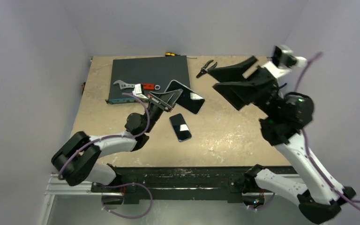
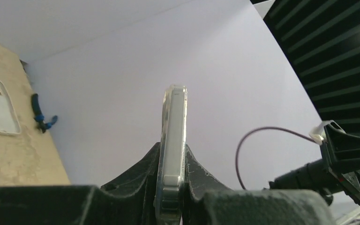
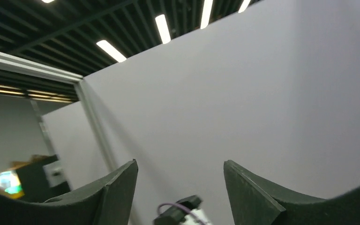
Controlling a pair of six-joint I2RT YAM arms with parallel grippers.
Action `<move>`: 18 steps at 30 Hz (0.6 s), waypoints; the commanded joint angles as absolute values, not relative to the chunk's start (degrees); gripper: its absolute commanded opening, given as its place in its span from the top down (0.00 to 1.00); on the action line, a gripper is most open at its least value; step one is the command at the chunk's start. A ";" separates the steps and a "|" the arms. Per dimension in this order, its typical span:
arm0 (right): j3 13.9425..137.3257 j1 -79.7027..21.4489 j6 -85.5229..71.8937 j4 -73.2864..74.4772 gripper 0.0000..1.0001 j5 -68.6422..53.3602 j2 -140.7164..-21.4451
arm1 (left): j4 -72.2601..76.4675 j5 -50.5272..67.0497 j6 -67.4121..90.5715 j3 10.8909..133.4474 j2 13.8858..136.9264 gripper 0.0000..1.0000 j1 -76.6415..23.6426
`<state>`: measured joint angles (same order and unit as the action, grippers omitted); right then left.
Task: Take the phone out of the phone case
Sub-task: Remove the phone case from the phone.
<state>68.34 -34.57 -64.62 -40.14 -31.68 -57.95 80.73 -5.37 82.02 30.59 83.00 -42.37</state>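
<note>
Loose dark phone (image 1: 180, 127) lies flat on counter (image 1: 225, 136), near-centre. Just behind it, left pincer (image 1: 165, 100) is clamped tight on one end of cased phone (image 1: 187, 97), screen up, at the mat's (image 1: 154, 70) front corner. Right pincer (image 3: 180, 173) is raised high at the right, fingers spread wide, gripping nothing. Pliers (image 1: 206, 68) lie at the far edge.

Left arm (image 1: 112, 143) and right arm (image 1: 304, 161): white link shells, black joint housings, black bases. Purple cable (image 2: 237, 154) loops along each. Pincer fingers (image 3: 253, 192) black, wedge-shaped, matte rough surface.
</note>
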 commanded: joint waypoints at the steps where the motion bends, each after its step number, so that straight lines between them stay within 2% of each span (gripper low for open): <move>1: 70.37 -34.36 -38.25 -7.80 0.19 -20.58 -50.08 | 71.79 -7.28 66.82 32.82 65.62 1.00 -41.92; 2: 70.28 -34.36 -36.47 -3.43 0.14 -18.19 -49.23 | 65.45 -7.68 64.62 34.26 63.07 1.00 -41.92; 5: 64.97 -34.32 -34.94 -0.57 0.13 -12.65 -45.83 | 53.19 -7.91 59.11 39.17 58.22 1.00 -41.92; 8: 61.29 -34.37 -35.18 3.91 0.17 -13.41 -45.59 | 42.52 -6.79 55.19 44.79 55.78 1.00 -41.93; 10: 60.27 -34.44 -34.65 5.39 0.27 -16.86 -47.78 | 37.58 -6.13 52.43 47.56 54.88 1.00 -41.92; 13: 54.95 -34.58 -39.03 -3.04 0.37 -19.68 -47.70 | 36.89 -6.07 50.61 48.88 54.35 1.00 -41.92; 18: 54.06 -34.96 -42.22 -7.50 0.38 -17.60 -49.61 | 38.93 -6.22 49.06 49.18 54.69 1.00 -41.98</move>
